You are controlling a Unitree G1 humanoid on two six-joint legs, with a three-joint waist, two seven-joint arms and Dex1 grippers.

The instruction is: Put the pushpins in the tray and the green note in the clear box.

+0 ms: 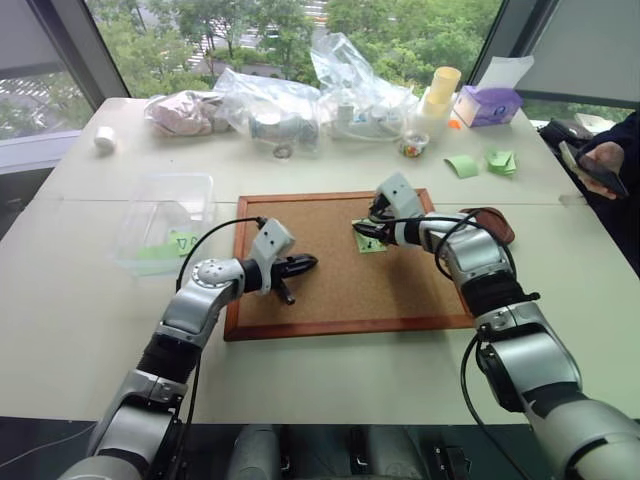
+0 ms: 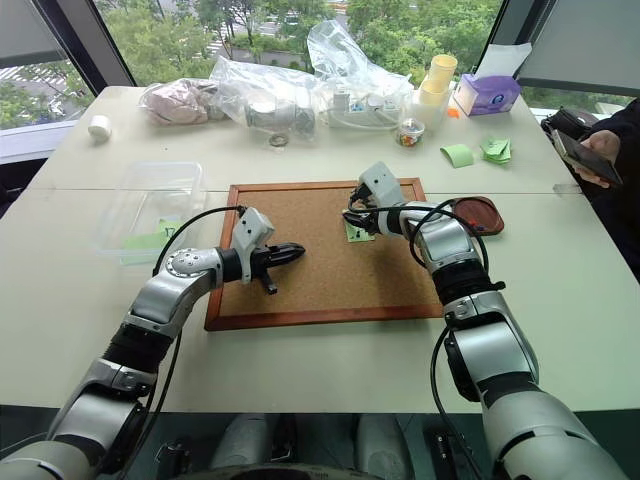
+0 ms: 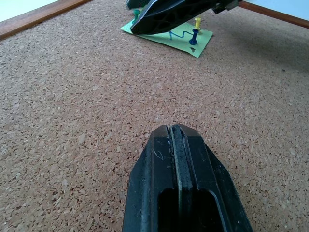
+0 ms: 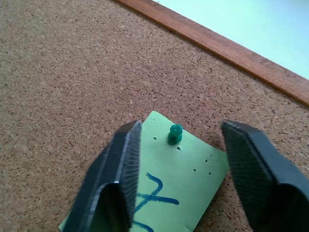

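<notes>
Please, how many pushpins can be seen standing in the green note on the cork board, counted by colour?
green pushpin: 1
yellow pushpin: 1
blue pushpin: 1
Total: 3 seen in the green note; the right gripper covers part of it.

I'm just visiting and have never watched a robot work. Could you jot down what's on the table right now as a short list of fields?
Surface: cork board on a pale table
Note: green note pinned to the board
Pins seen: green pushpin, blue pushpin, yellow pushpin
Right pincer: open, fingers either side of the green pushpin
Left pincer: shut, above bare cork
Tray: beside the board
Clear box: holds green paper
</notes>
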